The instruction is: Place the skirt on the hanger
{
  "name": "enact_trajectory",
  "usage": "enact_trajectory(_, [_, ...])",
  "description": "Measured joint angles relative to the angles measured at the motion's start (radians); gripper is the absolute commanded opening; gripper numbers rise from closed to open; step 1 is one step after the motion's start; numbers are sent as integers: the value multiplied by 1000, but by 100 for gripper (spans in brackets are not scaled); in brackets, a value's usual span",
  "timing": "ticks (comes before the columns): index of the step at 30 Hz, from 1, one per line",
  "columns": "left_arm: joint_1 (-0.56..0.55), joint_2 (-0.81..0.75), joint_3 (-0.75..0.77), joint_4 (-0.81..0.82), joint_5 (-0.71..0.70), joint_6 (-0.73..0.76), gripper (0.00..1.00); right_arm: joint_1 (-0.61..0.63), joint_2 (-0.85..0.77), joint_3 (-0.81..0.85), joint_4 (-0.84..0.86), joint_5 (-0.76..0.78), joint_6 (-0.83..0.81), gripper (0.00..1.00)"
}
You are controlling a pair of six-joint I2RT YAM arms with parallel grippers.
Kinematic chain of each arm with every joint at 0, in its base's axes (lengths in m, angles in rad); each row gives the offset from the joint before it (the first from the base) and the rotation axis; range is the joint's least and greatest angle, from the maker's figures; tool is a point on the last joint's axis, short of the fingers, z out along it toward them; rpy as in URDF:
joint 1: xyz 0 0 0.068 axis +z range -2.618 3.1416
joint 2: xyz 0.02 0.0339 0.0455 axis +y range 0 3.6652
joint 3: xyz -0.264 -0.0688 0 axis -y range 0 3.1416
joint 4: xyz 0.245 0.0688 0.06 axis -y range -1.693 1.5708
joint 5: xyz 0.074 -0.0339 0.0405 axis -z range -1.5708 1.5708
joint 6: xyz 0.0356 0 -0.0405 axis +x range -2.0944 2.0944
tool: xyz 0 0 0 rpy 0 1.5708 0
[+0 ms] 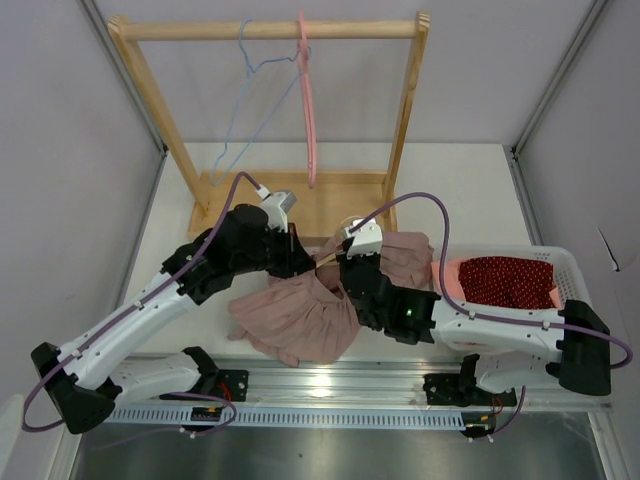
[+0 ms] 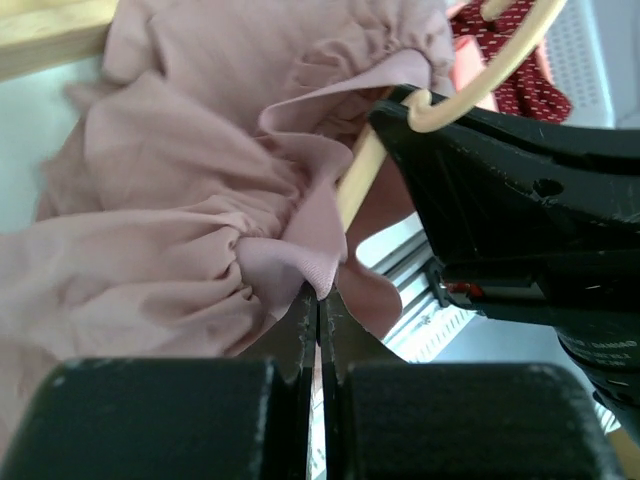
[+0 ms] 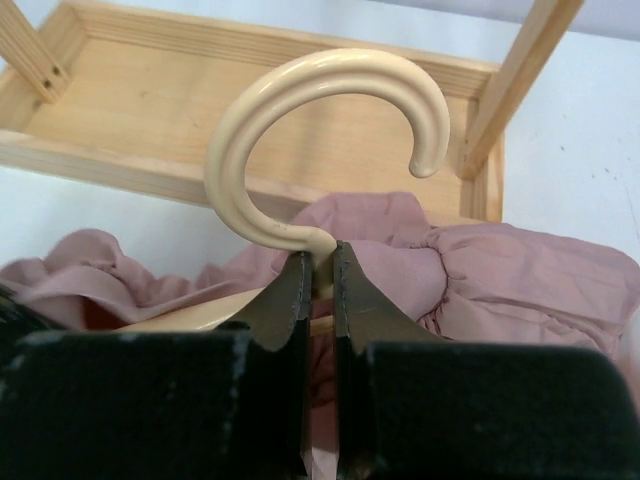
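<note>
Clamped with left end effector point(image 2: 318, 300) on waistband of limp, light skirt point(image 2: 180, 200), likely best hold; with right end effector point(image 3: 320, 265) on neck of stiff hanger point(image 3: 300, 90).

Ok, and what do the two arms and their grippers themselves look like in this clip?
Both match: the left arm and right arm have white links with black bases and black forearms, and a purple cable loops along each. A small green light glows on the right arm. The left gripper and right gripper have black tapered fingers on scuffed black blocks.
</note>
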Motion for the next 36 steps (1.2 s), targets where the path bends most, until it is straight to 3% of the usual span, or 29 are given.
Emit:
enact_trajectory(13, [-32,29,64,-74,-7,63,0,41,-3,92,-157,-33,36,0])
enact_trajectory(24, [-34,42,128,-93,-6,118,4,72,37,112,-164,-94,123,0])
enact_trajectory(28, [-35,45,122,-84,13,158,24,81,34,154,-180,-119,114,0])
enact_trajectory(32, [-36,39,122,-65,15,196,54,67,2,181,-212,-142,113,0])
enact_trajectory(36, [-38,29,122,-66,11,229,65,55,-19,183,-229,-148,116,0])
